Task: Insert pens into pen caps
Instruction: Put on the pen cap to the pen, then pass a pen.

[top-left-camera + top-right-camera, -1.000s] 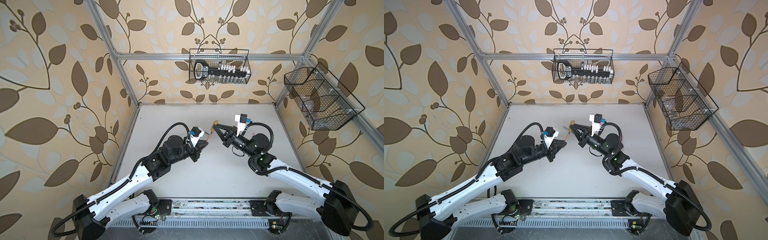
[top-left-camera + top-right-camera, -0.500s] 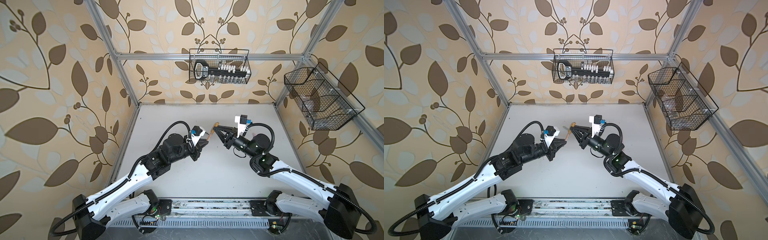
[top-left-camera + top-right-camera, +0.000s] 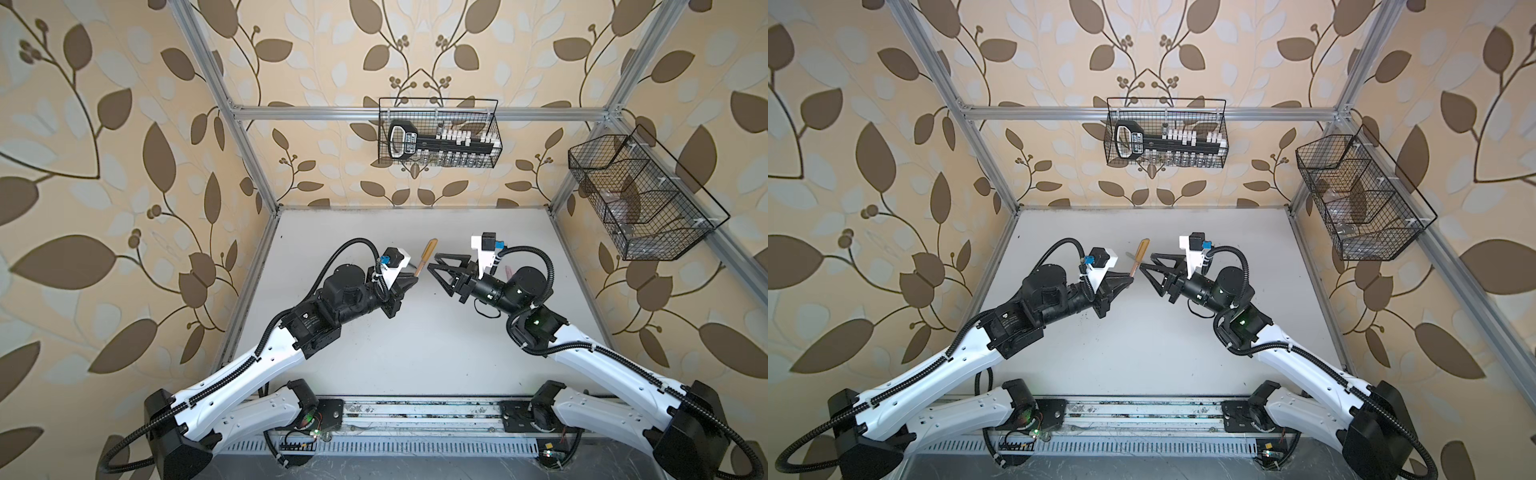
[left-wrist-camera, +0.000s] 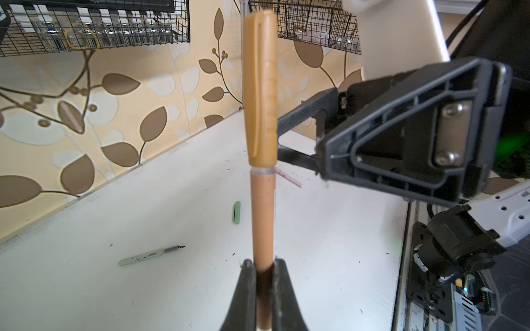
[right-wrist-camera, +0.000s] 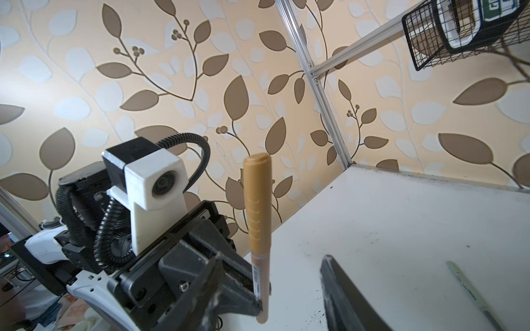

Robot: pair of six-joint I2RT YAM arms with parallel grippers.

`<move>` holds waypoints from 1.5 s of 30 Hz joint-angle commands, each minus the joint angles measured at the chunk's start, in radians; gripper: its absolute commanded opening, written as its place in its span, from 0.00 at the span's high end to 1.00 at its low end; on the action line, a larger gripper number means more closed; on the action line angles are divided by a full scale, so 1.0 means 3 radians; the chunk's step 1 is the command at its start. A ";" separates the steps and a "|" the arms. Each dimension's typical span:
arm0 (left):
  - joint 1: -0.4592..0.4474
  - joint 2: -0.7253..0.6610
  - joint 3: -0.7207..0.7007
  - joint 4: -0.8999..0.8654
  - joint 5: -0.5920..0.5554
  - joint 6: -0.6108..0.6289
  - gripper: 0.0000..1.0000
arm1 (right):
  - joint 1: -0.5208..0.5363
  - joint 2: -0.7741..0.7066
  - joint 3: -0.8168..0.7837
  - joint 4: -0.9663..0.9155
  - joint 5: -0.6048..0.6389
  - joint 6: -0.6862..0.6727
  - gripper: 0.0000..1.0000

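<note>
White tabletop lies below; my left gripper clenches the slim brown plastic pen by its barrel, matching brown tubular cap seated on top. My right gripper stands spread, empty, beside it: capping apparently done.

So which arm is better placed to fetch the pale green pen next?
Right, probably: the right gripper is open and empty, while the left gripper is shut on the capped brown pen.
</note>
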 commanded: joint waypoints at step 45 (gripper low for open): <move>-0.0016 0.0182 0.0412 -0.0432 0.0068 -0.0063 0.14 | -0.0130 0.0378 0.0876 -0.1480 -0.0353 -0.0664 1.00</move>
